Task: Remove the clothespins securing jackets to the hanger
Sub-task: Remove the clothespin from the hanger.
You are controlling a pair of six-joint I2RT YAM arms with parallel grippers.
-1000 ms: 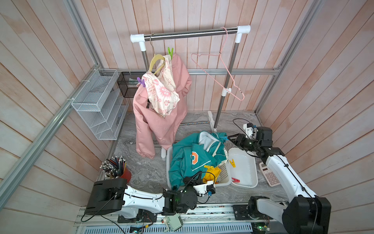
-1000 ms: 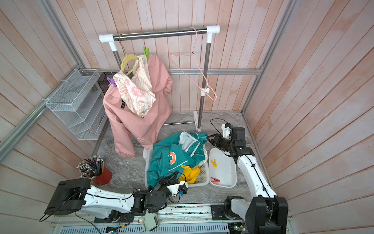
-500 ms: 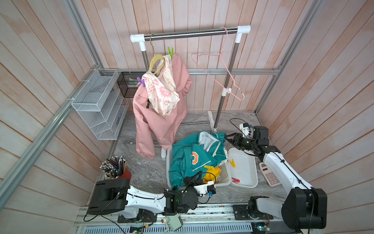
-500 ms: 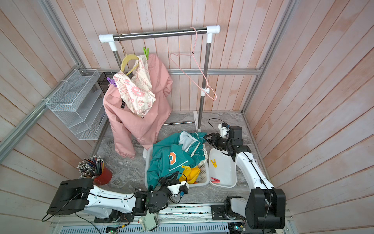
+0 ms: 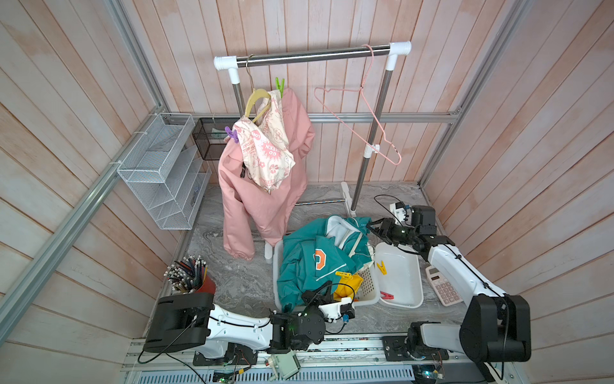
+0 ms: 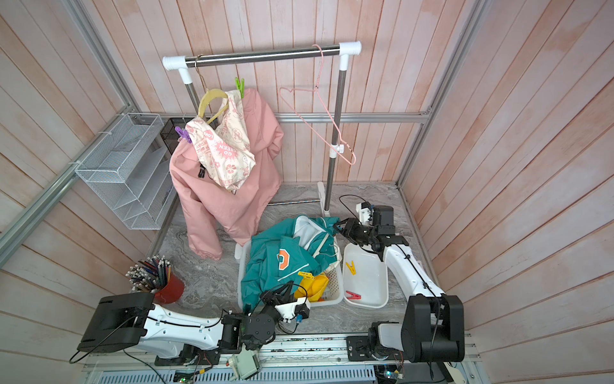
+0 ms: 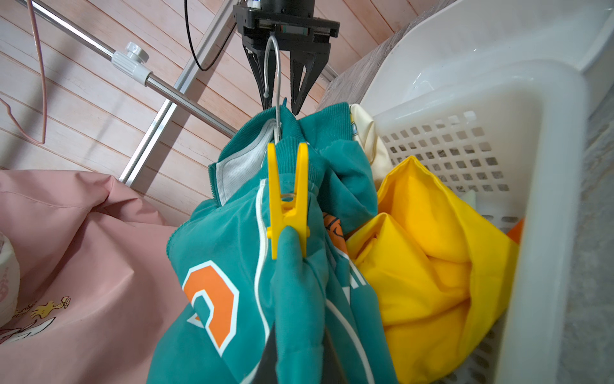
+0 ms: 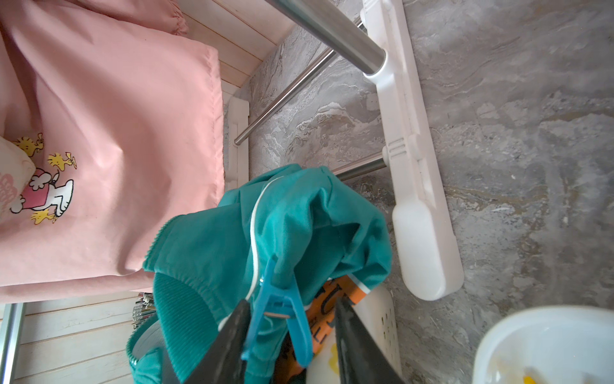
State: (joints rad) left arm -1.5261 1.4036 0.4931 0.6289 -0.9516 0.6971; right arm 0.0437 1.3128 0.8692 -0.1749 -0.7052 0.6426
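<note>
The teal jacket lies heaped over a white basket, above a yellow jacket. A yellow clothespin and a blue clothespin are clipped to it. My left gripper is shut on a fold of the teal fabric just below the yellow pin. My right gripper is open at the collar, its fingers on either side of the blue pin's handles. The pink jacket hangs on a yellow hanger with a green clothespin and a purple one.
A white tray right of the basket holds a yellow pin and a red pin. An empty pink wire hanger hangs on the rack. A calculator, a pencil cup and a wire shelf stand around.
My right arm has edged a little left at the teal jacket's collar. The left arm and its grip have stayed put.
</note>
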